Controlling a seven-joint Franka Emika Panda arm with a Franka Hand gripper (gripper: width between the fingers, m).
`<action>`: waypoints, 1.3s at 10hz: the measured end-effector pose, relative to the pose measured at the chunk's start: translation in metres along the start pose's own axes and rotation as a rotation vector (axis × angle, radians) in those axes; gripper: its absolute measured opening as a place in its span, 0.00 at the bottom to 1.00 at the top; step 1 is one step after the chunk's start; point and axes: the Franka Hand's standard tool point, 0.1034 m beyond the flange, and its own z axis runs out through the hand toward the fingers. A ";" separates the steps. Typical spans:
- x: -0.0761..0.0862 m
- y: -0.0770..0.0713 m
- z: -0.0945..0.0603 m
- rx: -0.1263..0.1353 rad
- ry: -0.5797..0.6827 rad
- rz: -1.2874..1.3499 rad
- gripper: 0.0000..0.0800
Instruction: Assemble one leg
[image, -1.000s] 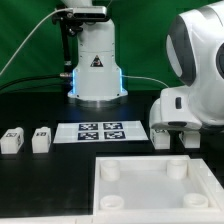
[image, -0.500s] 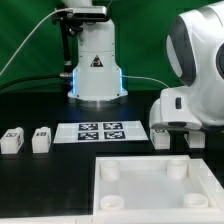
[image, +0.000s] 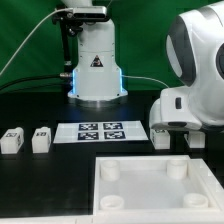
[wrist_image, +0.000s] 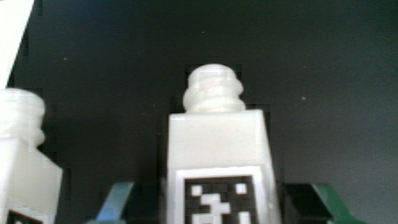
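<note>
In the wrist view a white leg (wrist_image: 221, 150) with a black-and-white tag and a ribbed round tip stands between my gripper (wrist_image: 221, 203) jaws. The jaws are open, with a dark gap on each side of the leg. Both fingertips show beside it. A second leg (wrist_image: 22, 150) stands close by at the picture's edge. In the exterior view my gripper (image: 174, 133) is low over the table at the right, with white leg blocks (image: 161, 140) just under it. Two more legs (image: 12, 139) (image: 41, 139) lie at the exterior view's left.
The large white square tray-like piece (image: 135, 190) with round corner sockets lies at the front. The marker board (image: 100, 131) lies in the middle of the black table. A white cone-shaped stand with a blue light (image: 96, 70) rises behind it.
</note>
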 end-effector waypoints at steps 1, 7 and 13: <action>0.000 0.000 0.000 0.000 0.000 0.000 0.36; -0.007 0.014 -0.077 -0.038 0.219 -0.075 0.36; -0.025 0.024 -0.145 0.019 0.812 -0.163 0.36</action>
